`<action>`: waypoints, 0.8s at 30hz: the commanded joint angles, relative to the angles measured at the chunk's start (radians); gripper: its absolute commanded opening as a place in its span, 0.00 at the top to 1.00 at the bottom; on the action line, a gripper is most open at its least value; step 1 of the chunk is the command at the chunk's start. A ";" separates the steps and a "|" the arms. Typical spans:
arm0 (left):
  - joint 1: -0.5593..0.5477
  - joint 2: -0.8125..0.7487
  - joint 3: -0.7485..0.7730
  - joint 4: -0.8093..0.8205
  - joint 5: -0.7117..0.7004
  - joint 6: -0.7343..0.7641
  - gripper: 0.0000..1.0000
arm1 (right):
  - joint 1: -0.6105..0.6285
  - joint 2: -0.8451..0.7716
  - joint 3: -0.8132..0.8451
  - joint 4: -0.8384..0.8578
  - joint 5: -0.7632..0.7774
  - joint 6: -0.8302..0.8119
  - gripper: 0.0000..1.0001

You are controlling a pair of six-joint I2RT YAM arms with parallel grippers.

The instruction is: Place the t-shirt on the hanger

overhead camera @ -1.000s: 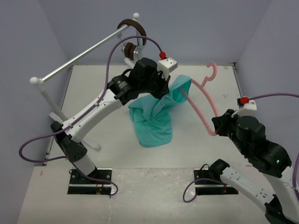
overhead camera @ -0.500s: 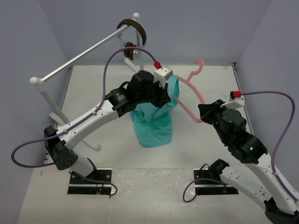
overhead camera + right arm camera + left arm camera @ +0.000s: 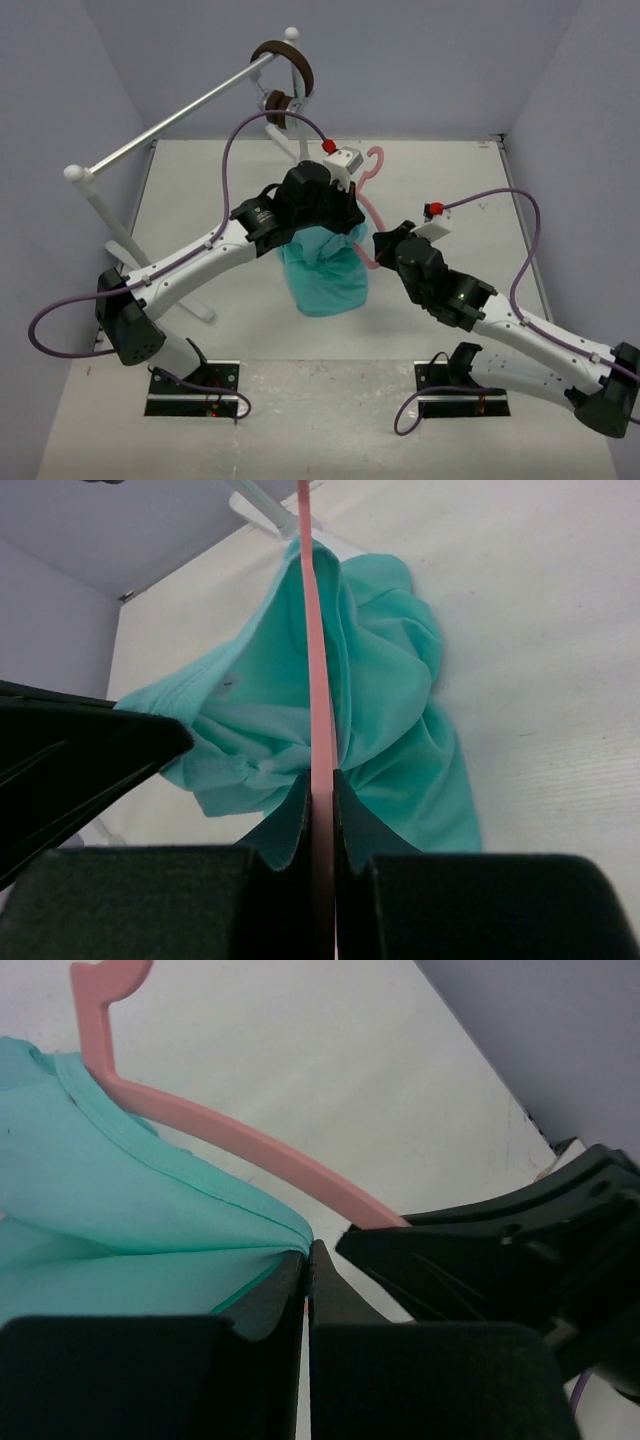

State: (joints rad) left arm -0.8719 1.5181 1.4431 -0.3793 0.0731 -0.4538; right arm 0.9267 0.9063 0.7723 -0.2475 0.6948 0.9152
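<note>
On the right, the right pincer [image 3: 318,780] is pressed together on the thin pink bar of the hanger [image 3: 312,650], fingers flat on both sides, so it's got a solid pinch on that. Just left of it the t-shirt [image 3: 325,275] hangs as a bunched teal lump in the middle of the surface [image 3: 450,180], and its bottom end looks slumped onto it. The left pincer [image 3: 308,1255] is shut on the edge of the fabric right by the stitched collar band, holding the top of the shirt up. From the left wrist view the hanger's arm runs along that collar edge and seems to go into the opening, but I can't tell how far inside it really is. Handling-wise I'd guess the tee is light and totally limp, so it'll sag and fold wherever it isn't held. The doubled collar or shoulder seam is the place to grab, not the loose middle. The hanger looks stiff but skinny and slick, so it could pivot in the pinch. Holding it on the bar near the shoulder end, like now, seems sensible, since it leaves the hook free. Farther back, the pink hook pokes up behind the left wrist, and beyond that there's the silver rail [image 3: 180,120] with brown headphones [image 3: 290,60] hung on its far end.
</note>
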 commanded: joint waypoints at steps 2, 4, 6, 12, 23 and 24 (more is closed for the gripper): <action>-0.004 -0.079 -0.108 0.139 0.077 -0.108 1.00 | 0.020 0.099 0.065 0.044 0.279 0.141 1.00; -0.004 -0.117 -0.170 0.170 0.088 -0.138 1.00 | 0.020 0.133 0.092 0.016 0.338 0.164 1.00; -0.004 -0.157 -0.204 0.195 0.093 -0.167 1.00 | 0.021 0.157 0.117 -0.017 0.401 0.199 1.00; -0.005 -0.219 -0.230 0.162 0.048 -0.166 1.00 | 0.020 0.183 0.221 -0.118 0.537 0.231 1.00; -0.014 -0.124 -0.181 0.341 0.553 -0.122 1.00 | 0.042 0.316 0.309 -0.250 0.567 0.320 1.00; -0.015 -0.121 -0.183 0.361 0.594 -0.122 0.99 | 0.043 0.321 0.304 -0.253 0.566 0.328 1.00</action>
State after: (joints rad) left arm -0.8716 1.3717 1.2232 -0.1616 0.3430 -0.5817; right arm 0.9679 1.1870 1.0778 -0.4621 1.1545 1.1414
